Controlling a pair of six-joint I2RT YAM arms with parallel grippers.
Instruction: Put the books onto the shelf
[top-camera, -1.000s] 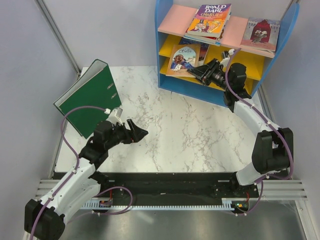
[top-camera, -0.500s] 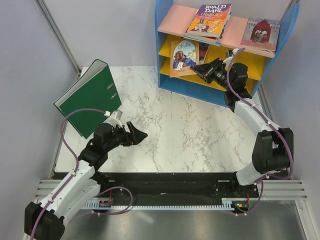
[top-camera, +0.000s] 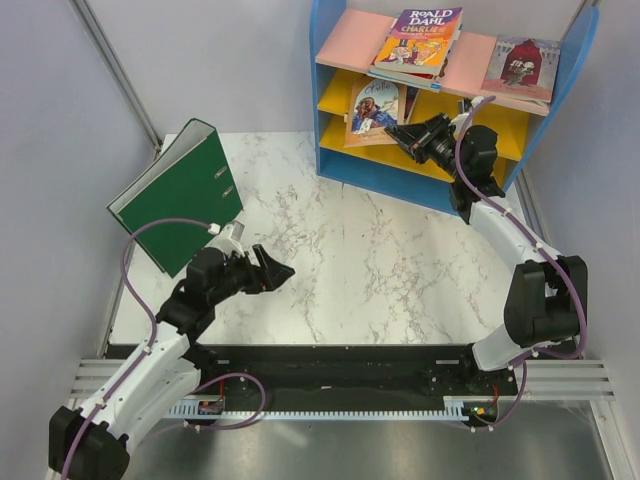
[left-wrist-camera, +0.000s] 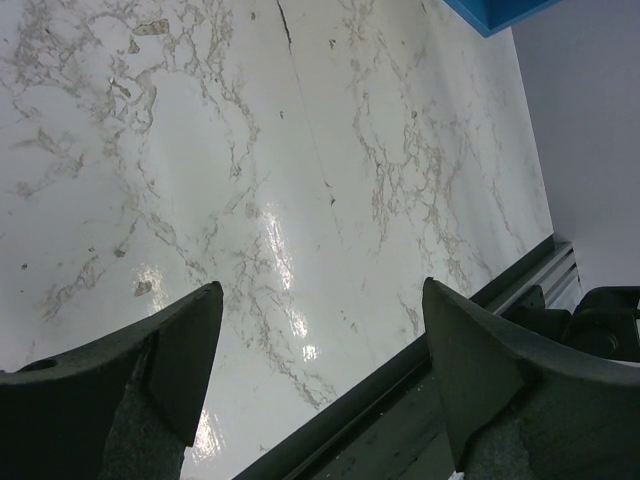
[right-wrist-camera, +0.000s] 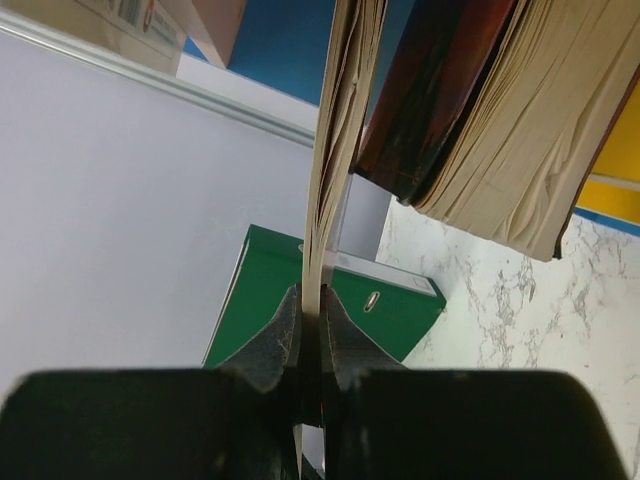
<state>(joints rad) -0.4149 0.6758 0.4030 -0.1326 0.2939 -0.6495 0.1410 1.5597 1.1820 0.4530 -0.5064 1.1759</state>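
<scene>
The blue-framed shelf (top-camera: 322, 80) stands at the back right. My right gripper (top-camera: 408, 133) is shut on the lower corner of a thin tan-orange book (top-camera: 375, 108), holding it nearly upright on the upper yellow board. In the right wrist view the gripper (right-wrist-camera: 311, 310) pinches that book (right-wrist-camera: 338, 130) edge-on, next to a thicker dark book (right-wrist-camera: 480, 130). A purple Roald Dahl book (top-camera: 418, 38) and a pale castle-cover book (top-camera: 522, 65) lie on the pink top board. My left gripper (top-camera: 275, 268) hangs open over the marble, nothing between its fingers (left-wrist-camera: 150, 370).
A big green ring binder (top-camera: 180, 195) stands tilted at the table's left edge, also in the right wrist view (right-wrist-camera: 260, 300). The white marble table (top-camera: 370, 260) runs to a black rail (top-camera: 330, 365) at the near edge. Grey walls close both sides.
My right gripper has closed on the tan-orange book and shifted it slightly to the right. The left arm has hardly moved.
</scene>
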